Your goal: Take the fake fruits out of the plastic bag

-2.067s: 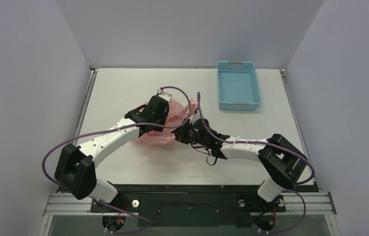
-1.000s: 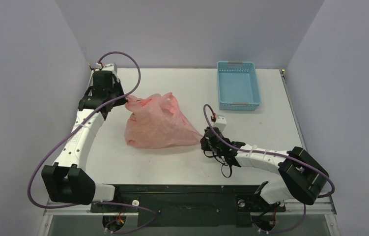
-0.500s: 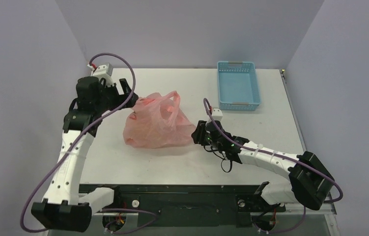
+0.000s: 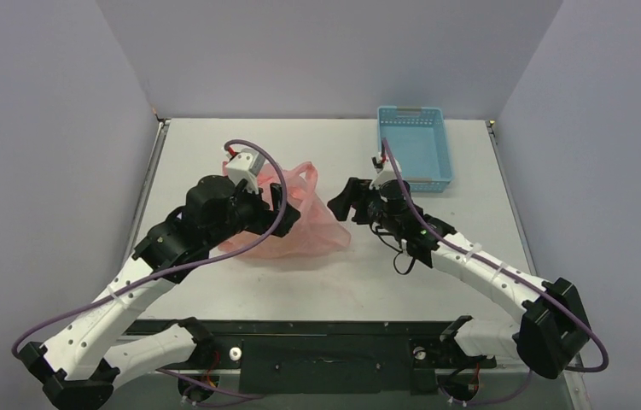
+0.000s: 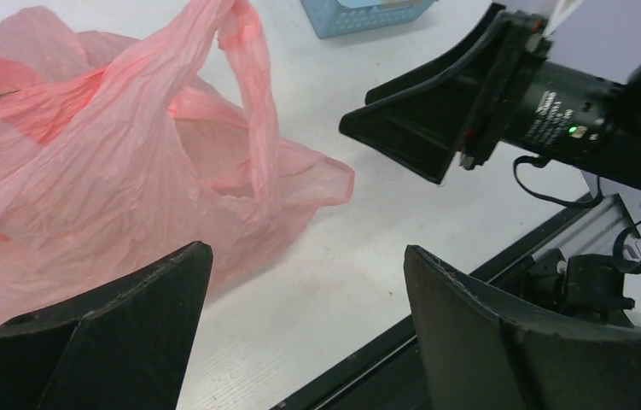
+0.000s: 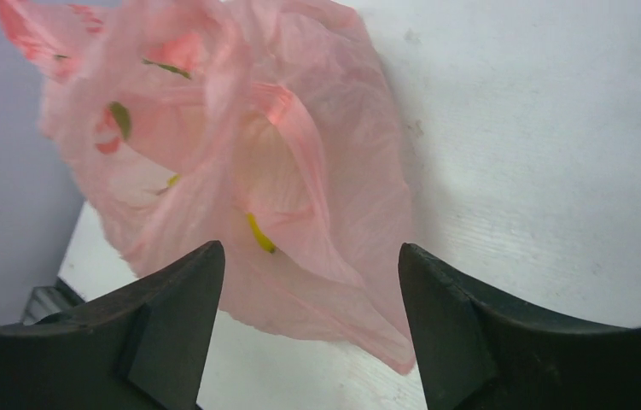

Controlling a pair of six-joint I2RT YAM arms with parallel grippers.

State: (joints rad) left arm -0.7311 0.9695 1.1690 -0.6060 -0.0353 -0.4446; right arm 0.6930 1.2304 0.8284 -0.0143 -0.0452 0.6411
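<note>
The pink plastic bag [image 4: 304, 229] lies slumped on the table between my two grippers, handles loose on top. The left gripper [image 4: 284, 209] hovers over the bag's left part, open and holding nothing; in the left wrist view the bag [image 5: 120, 171] lies ahead and left of it [image 5: 308, 256]. On the bag's right side the right gripper [image 4: 341, 201] is open and empty, and its own view [image 6: 308, 252] looks down on the bag [image 6: 300, 162]. A yellow sliver of one fake fruit [image 6: 259, 234] shows in a fold. Green and red bits of other contents show too.
A light-blue slotted basket [image 4: 415, 149] stands at the back right, just beyond the right wrist; its near corner shows in the left wrist view [image 5: 368, 13]. The right gripper's black fingers [image 5: 436, 128] face the left one. Walls enclose the table on three sides.
Both grippers let go of the bag and opened. The left arm swung in from the far-left corner over the bag; the right moved toward the basket. The stretched bag slumped.
</note>
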